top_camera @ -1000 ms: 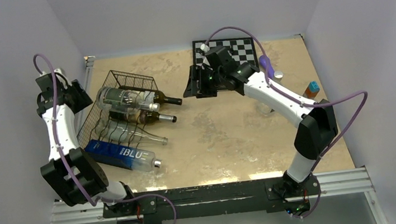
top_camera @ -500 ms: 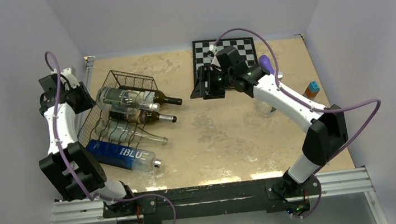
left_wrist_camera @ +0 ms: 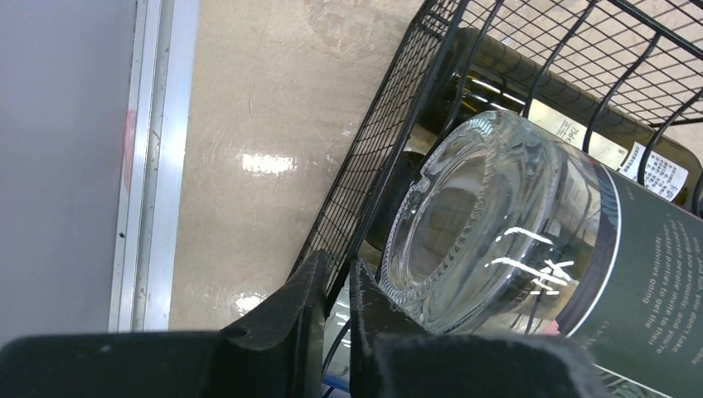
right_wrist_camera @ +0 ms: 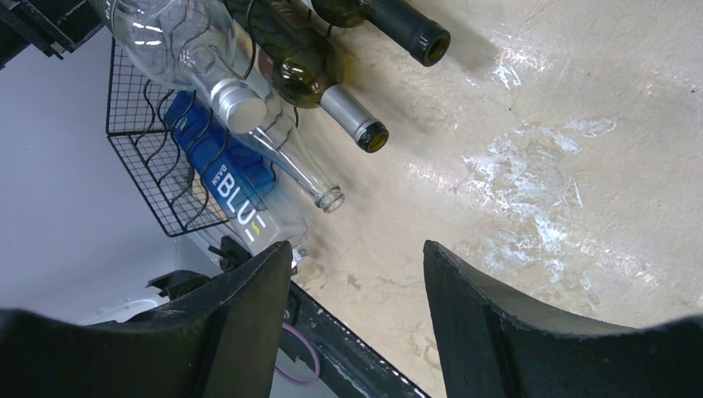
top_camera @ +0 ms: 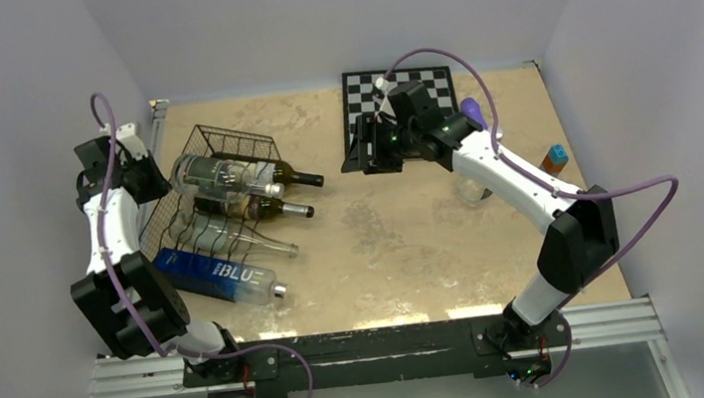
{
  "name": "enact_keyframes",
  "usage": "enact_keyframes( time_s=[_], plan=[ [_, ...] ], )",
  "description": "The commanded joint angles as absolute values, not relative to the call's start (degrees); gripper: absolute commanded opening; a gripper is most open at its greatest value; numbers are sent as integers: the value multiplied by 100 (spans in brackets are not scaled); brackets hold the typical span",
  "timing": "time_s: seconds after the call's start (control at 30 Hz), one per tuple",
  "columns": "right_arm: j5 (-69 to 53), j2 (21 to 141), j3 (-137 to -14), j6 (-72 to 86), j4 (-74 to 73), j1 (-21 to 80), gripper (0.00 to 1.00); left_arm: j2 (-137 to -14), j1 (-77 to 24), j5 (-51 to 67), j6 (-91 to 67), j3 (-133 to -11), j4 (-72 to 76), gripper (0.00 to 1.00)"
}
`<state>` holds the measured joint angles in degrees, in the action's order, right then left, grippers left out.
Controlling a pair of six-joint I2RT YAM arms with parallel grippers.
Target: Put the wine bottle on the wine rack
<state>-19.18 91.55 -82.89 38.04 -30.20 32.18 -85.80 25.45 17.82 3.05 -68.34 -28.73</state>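
Step in hand, as judged: settling and steadying after placement, not carrying.

Left edge of tabletop: left gripper point(left_wrist_camera: 334, 274) closed, fingers almost together at the lower corner of the mesh end wall of the wine rack point(left_wrist_camera: 373, 166). Looks pinched on a wire there, though hard to confirm from the wrist view.

Just beside it: wine bottle point(left_wrist_camera: 530, 232), clear glass with a dark label, lying on its side on the rack. Base at the mesh wall, neck toward the tabletop's middle. Resting on top of other bottles rather than down in a wire groove.

Under and beside it, necks sticking out past the open end: two dark green bottles point(top_camera: 277, 175), one clear empty bottle point(top_camera: 253, 242).

Along the rack's near side: blue bottle point(top_camera: 216, 272). Cannot tell whether in the last groove or on the tabletop.

Middle, toward the far edge: right gripper point(right_wrist_camera: 356, 249) open, holding nothing, hovering off the near-left corner of the chessboard point(top_camera: 425, 85), well apart from the rack.

Next move, as judged:
- Open the left gripper straight off the wire, with no sideways tug on the rack.
- Back away along the left edge, clear of the bottle's base.
- Watch for roll, since the top bottle is perched on round glass.
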Motion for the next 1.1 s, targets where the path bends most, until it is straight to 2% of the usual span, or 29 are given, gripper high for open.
enact_keyframes(
  time_s=[0.0,0.03,0.37,0.73,0.83,0.97,1.07],
  plan=[
    [-2021,9138,-8365,3711,-2969,3199,63,-8717,2413,2065,194,-6869,-2382,6],
    [-2021,9114,-8367,3706,-2990,3189,64,-8745,2354,2064,193,-6903,-2396,0],
    [-1579,8734,-8484,3464,-3473,3123,63,-9123,2030,2292,-1136,-6934,-2271,0],
    [-973,8331,-8431,3194,-3916,2757,64,-9202,1522,1890,-2162,-6781,-2027,0],
    [-731,8181,-8488,3050,-4119,2622,67,-9235,1499,1781,-2248,-6885,-2097,0],
    [-260,7893,-8605,2798,-4390,2471,81,-9286,1491,1757,-2250,-7107,-2221,0],
    [190,7721,-8756,2608,-4678,2341,86,-9266,1468,1569,-2116,-7334,-2487,17]
  ],
)
